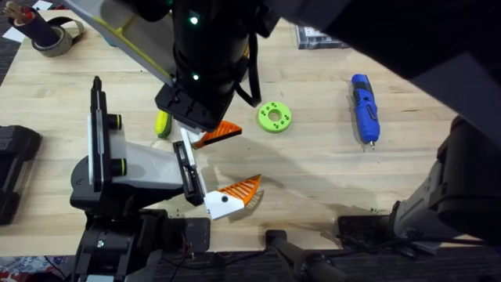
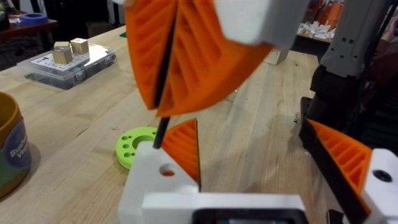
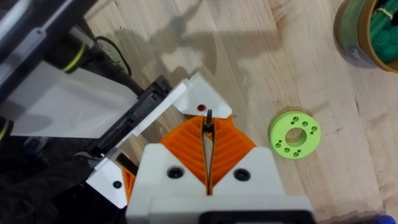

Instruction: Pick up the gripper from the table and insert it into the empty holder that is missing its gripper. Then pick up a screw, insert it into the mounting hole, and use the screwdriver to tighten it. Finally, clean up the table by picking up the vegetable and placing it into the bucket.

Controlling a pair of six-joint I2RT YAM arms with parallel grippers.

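Two orange ribbed fingers of the right gripper [image 3: 208,132] are pressed shut on a thin black screw [image 2: 158,132]. They hold it nearly upright, tip down at the white mounting block [image 2: 144,180] of the pale grey holder with black hinged bars [image 1: 133,168]. The small orange ribbed triangular gripper [image 1: 221,133] already sits against that block, just beside the mounting hole [image 2: 166,169]. The left gripper [image 2: 252,124] looks spread wide, with nothing between its fingers.

I'd judge the screw light, stiff and slick, quick to tilt or drop out of ribbed pads. It is best pinched high on the shank, leaving the tip free to find the hole. The blue pen-shaped electric screwdriver [image 1: 364,110] lies well apart on the wooden counter [image 1: 313,180]. It looks rigid and smooth, so mid-barrel seems the place to take it.
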